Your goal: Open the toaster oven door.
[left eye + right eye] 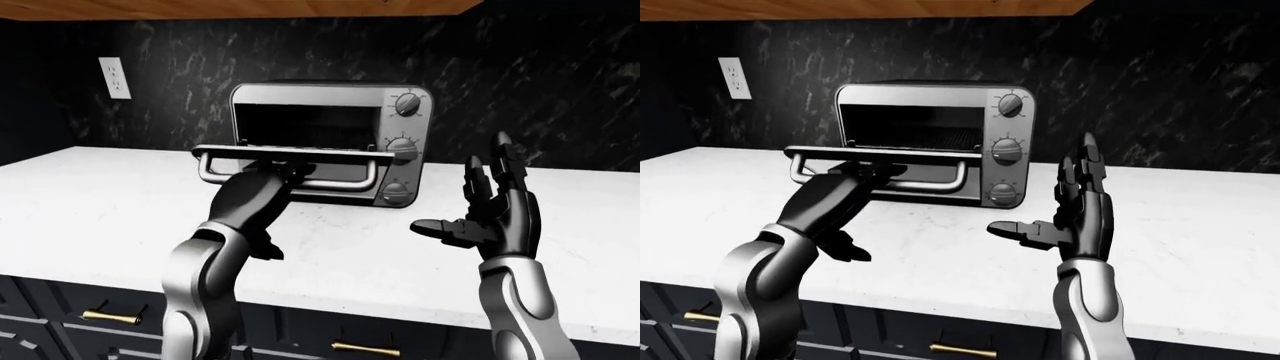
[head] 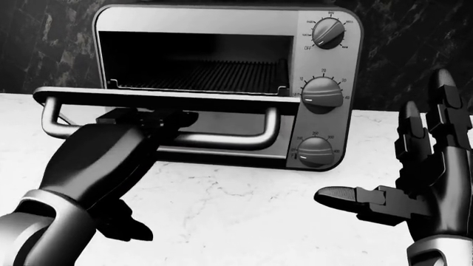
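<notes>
Black plastic fingers [image 2: 159, 119] of my left hand [image 2: 140, 124] sit right under the door [image 2: 162, 98] of the toaster oven [image 2: 229, 83], at its handle [image 2: 222, 139]. Can't tell if they're curled round the bar or just pressed vs. it, since the door edge hides the tips. Right hand [image 2: 414, 183] hangs to the oven's right, apart from it, fingers spread wide & upright, thumb out sideways, holding nothing.

Progress, my guess: door is dropped only partway, cavity & wire rack [image 2: 199, 75] exposed, so the job looks only partly done; still a good bit of swing left.

Oven: brushed-metal box, rounded corners, three round knobs [image 2: 323, 95] stacked down its right side, tubular U-shaped handle. It stands on a white marble counter [image 1: 90, 202], dark veined stone wall [image 1: 550, 67] behind it.
</notes>
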### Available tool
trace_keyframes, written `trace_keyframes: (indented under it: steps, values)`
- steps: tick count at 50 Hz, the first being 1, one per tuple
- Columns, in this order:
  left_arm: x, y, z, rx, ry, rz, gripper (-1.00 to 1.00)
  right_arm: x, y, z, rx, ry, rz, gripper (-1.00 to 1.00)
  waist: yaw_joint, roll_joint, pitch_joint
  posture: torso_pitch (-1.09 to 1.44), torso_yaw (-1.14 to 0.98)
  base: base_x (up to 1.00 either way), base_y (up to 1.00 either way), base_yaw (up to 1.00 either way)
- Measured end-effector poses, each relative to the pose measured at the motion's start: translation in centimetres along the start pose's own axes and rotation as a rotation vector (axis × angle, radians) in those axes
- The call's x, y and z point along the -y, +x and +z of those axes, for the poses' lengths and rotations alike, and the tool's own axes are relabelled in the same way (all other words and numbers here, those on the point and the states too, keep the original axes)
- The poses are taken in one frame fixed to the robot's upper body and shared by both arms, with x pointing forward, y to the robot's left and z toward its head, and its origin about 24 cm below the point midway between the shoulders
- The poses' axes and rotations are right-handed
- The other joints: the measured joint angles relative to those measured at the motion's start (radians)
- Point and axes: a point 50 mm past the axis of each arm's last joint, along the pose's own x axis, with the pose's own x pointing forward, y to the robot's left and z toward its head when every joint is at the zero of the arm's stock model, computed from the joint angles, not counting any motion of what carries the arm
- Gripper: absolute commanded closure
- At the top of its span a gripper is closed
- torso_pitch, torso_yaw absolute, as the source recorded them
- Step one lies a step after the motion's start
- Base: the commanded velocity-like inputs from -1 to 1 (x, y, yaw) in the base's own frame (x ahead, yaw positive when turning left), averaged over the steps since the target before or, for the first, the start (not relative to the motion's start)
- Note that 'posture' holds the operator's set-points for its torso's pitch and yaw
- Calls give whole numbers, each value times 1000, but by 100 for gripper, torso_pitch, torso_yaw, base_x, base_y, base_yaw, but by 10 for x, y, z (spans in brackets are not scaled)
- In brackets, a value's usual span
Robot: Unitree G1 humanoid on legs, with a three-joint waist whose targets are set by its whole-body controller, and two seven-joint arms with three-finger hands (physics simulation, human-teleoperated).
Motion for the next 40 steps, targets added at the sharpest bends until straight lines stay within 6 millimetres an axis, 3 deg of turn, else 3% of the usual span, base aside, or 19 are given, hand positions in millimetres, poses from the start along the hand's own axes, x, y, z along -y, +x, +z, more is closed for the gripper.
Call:
trace_keyframes:
  steps: [8, 20, 31, 40]
  values:
    - [7, -20, 4, -4, -14, -32, -62, 1, -1, -1, 3, 3, 1, -100, 0, 2, -13, -65, 0, 0, 0, 0]
    - [22, -53, 7, -25, -32, -104, -64, 3, 0, 3, 13, 5, -3, -100, -6, -4, -15, -65, 0, 0, 0, 0]
    - [49, -92, 0, -78, -48, -195, -65, 2, -1, -1, 4, 6, 2, -100, -10, -2, -24, -65, 0, 0, 0, 0]
    - [85, -119, -8, -107, -76, -301, -73, 2, -2, -2, 7, 3, 0, -100, -7, 3, -30, -65, 0, 0, 0, 0]
